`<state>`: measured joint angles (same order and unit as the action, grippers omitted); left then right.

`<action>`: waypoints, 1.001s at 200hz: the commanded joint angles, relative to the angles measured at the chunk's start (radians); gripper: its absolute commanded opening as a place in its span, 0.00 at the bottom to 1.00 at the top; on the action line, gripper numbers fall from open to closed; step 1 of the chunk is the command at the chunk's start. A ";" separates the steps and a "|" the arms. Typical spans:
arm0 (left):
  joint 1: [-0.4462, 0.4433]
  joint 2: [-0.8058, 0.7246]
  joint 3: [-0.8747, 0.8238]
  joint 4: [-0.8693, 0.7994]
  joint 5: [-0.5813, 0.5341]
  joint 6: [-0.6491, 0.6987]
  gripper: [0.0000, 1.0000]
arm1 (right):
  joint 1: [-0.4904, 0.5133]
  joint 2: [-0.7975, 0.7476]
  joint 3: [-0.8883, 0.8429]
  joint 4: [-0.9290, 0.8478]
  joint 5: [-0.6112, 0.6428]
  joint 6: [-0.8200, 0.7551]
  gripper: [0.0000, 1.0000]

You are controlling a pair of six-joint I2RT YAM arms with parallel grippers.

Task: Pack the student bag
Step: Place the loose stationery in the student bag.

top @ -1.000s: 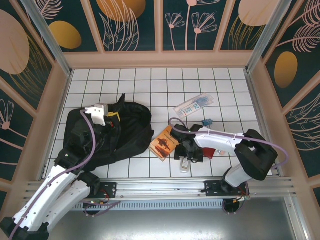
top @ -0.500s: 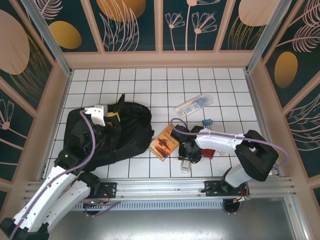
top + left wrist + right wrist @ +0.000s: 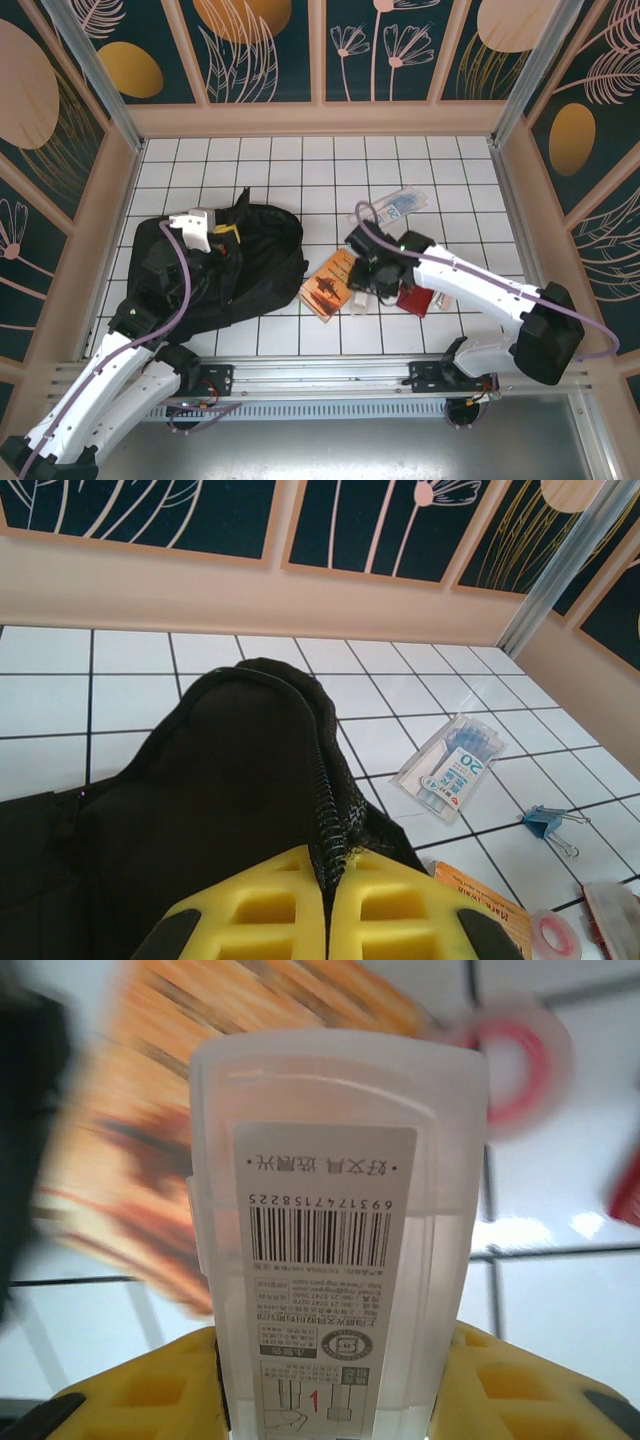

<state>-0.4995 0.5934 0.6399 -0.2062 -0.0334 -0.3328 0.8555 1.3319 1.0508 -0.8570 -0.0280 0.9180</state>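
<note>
left wrist view: you see the left gripper (image 3: 327,885) closed right down, its yellow pads (image 3: 262,905) pinching the zipper edge of the student bag (image 3: 215,780); the toothed zipper line rises from the seam where the pads meet. the black fabric stands up in a rounded hump in front of the pads. beyond it on the white tiled table (image 3: 130,695) lie a clear pen packet (image 3: 452,770), a blue binder clip (image 3: 548,822) and, at the lower right corner, a pink tape ring (image 3: 553,936). right wrist view: the right gripper (image 3: 335,1365) is partly closed on a clear plastic case (image 3: 335,1150), one yellow pad (image 3: 150,1390) against each side wall; the case stands on end between them, its barcode label facing you. the background is blurred, but an orange booklet (image 3: 150,1140) shows under the case. top view: the student bag lies on the left half of the table, near the front edge, with the left gripper on its upper middle. the right gripper (image 3: 366,288) sits just right of the orange booklet and just left of a dark red wallet (image 3: 414,299).
</note>
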 commanded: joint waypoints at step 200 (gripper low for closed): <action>-0.001 -0.011 -0.005 0.050 -0.074 0.009 0.00 | 0.061 0.868 0.874 0.347 -0.543 0.146 0.37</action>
<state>-0.4995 0.5827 0.6315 -0.2058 -0.0879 -0.3328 0.8955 2.2055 1.9060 -0.6117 -0.4698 1.0058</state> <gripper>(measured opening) 0.065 0.436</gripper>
